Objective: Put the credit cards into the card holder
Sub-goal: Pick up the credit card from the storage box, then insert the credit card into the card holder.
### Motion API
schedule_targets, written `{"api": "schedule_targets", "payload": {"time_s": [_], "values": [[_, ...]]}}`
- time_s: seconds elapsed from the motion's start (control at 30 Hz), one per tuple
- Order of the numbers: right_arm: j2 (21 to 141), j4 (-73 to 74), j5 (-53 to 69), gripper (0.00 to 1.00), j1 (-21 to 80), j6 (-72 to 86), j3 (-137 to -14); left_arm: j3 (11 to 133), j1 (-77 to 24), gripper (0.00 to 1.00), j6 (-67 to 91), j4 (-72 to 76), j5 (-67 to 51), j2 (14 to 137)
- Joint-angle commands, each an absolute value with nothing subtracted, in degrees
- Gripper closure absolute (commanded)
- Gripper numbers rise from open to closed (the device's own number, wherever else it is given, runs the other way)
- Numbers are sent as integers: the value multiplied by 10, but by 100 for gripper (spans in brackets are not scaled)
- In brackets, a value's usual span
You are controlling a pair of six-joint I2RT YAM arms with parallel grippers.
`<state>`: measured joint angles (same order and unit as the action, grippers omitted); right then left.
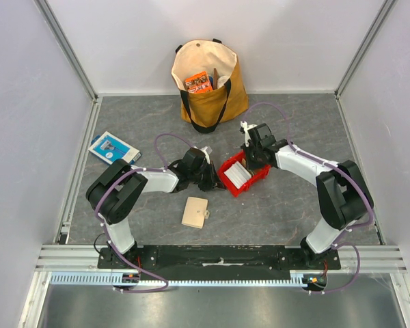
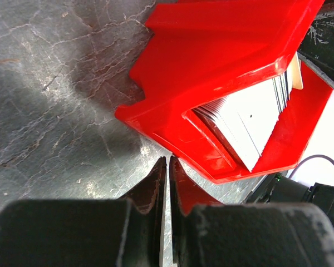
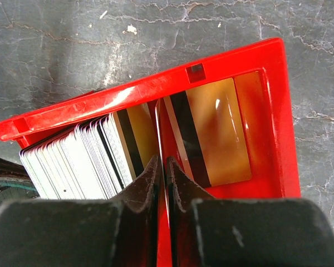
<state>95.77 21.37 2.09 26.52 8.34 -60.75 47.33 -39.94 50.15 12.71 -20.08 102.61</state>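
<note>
The credit cards (image 1: pixel 238 175) stand as a pale stack (image 3: pixel 78 161) inside a red tray (image 1: pixel 261 175). An orange-brown card (image 3: pixel 222 128) with a black stripe lies apart at the tray's end. My right gripper (image 3: pixel 166 161) reaches down into the tray (image 3: pixel 128 94), jaws a sliver apart either side of a thin card edge; whether they pinch it is unclear. My left gripper (image 2: pixel 167 160) is shut and empty, low on the table just off the tray's (image 2: pixel 211 67) left corner, cards (image 2: pixel 250 125) showing beyond. The tan card holder (image 1: pixel 195 212) lies closed on the table, nearer the arm bases.
A mustard tote bag (image 1: pixel 208 85) with an orange packet (image 1: pixel 199 82) inside stands at the back wall. A blue-and-white flat box (image 1: pixel 113 147) lies at the left. White walls enclose the dark stone-patterned table.
</note>
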Motion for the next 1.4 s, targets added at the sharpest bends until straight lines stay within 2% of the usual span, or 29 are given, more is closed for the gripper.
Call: {"api": "schedule_targets", "payload": {"time_s": [0.0, 0.1, 0.2, 0.43, 0.63, 0.67, 0.7, 0.8, 0.9, 1.0, 1.1, 1.17, 1.23, 1.3, 1.37], "values": [[966, 220, 22, 87, 266, 76, -606, 498, -402, 90, 512, 167, -216, 1027], [964, 216, 18, 99, 267, 77, -607, 498, -402, 90, 511, 167, -218, 1027], [937, 218, -20, 100, 267, 80, -609, 493, -402, 87, 508, 168, -213, 1017], [837, 221, -102, 100, 267, 76, -617, 472, -403, 51, 488, 131, -166, 958], [773, 236, -55, 100, 268, 104, -619, 458, -402, 35, 484, 104, -140, 919], [758, 234, -39, 100, 271, 119, -617, 447, -402, 29, 484, 97, -127, 898], [743, 234, -24, 100, 271, 138, -613, 431, -402, 15, 484, 90, -110, 876], [695, 229, -1, 100, 323, 227, -585, 421, -402, 12, 461, -29, -22, 796], [654, 169, -32, 100, 409, 363, -516, 402, -400, 9, 454, -150, 72, 713], [655, 96, -108, 100, 514, 477, -453, 367, -399, 14, 463, -223, 113, 630], [693, 64, -176, 100, 600, 525, -446, 322, -397, 28, 477, -250, 120, 564], [728, 41, -194, 100, 634, 543, -453, 299, -397, 47, 481, -256, 107, 545], [771, 32, -207, 100, 659, 560, -468, 280, -396, 56, 484, -256, 89, 538], [805, 33, -212, 100, 675, 570, -481, 269, -396, 71, 486, -257, 77, 536], [827, 26, -217, 100, 682, 578, -482, 263, -396, 82, 487, -257, 73, 537]]}}
